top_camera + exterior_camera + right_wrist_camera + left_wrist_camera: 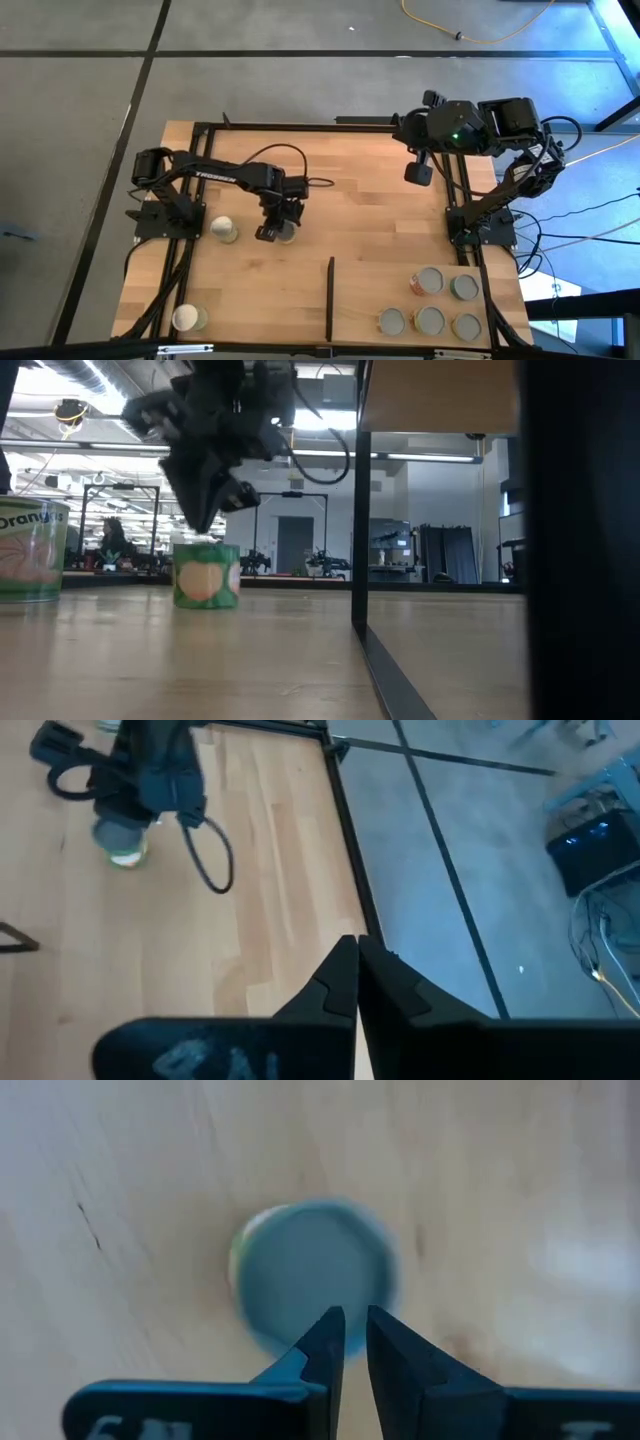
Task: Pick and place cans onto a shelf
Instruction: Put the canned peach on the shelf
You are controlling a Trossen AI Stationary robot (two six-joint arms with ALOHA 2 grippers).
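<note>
A can with a grey top [315, 1270] and a green label [207, 575] stands upright on its base on the tabletop, left of the middle [287, 233]. My left gripper [355, 1335] hangs just above it, pointing steeply down, its fingers a narrow gap apart with nothing between them [205, 525]. Two cream-topped cans [225, 230] [187, 318] stand farther left. Several grey-topped cans [430, 320] stand on the light-wood shelf [365, 290], right of its thin black strip [330, 298]. My right gripper [358, 970] is shut and raised high over the table's far right [419, 172].
The tabletop's black frame [300, 124] runs along the far edge. In the low view the shelf's black upright [360, 510] stands right of the green can, and a can with an orange label [30, 550] stands at the left. A black cable [210, 860] loops off the left arm.
</note>
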